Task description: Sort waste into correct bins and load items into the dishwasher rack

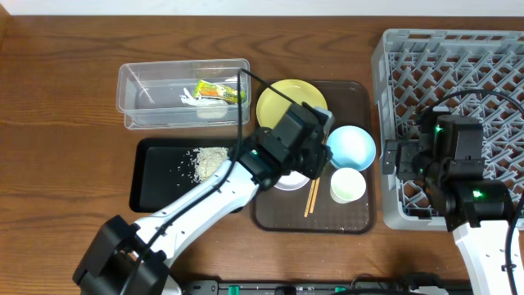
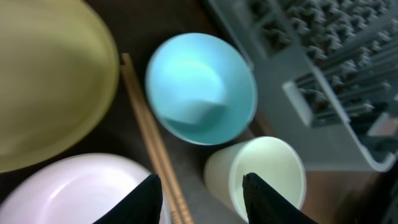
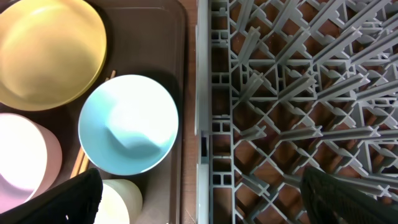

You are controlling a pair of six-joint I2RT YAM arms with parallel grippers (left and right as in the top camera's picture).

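My left gripper (image 1: pixel 307 160) (image 2: pixel 200 186) is open and empty, low over the chopsticks (image 1: pixel 312 197) (image 2: pixel 146 118), between the white bowl (image 1: pixel 291 182) (image 2: pixel 74 193) and the pale cup (image 1: pixel 348 186) (image 2: pixel 267 168). The yellow plate (image 1: pixel 282 98) and the light blue bowl (image 1: pixel 352 146) (image 3: pixel 127 124) lie beside them. My right gripper (image 1: pixel 401 156) (image 3: pixel 202 186) is wide open and empty over the left edge of the grey dishwasher rack (image 1: pixel 458 57) (image 3: pixel 280 93). The clear tub (image 1: pixel 147 90) holds the snack wrapper (image 1: pixel 219 92) and white scraps (image 1: pixel 190 99). The black tray (image 1: pixel 155 184) holds rice grains (image 1: pixel 209 158).
The dishes and chopsticks all sit on a dark brown serving tray (image 1: pixel 360 220), which lies between the black tray and the rack. The left arm reaches diagonally over the black tray's right end. The rack's cells in view hold nothing.
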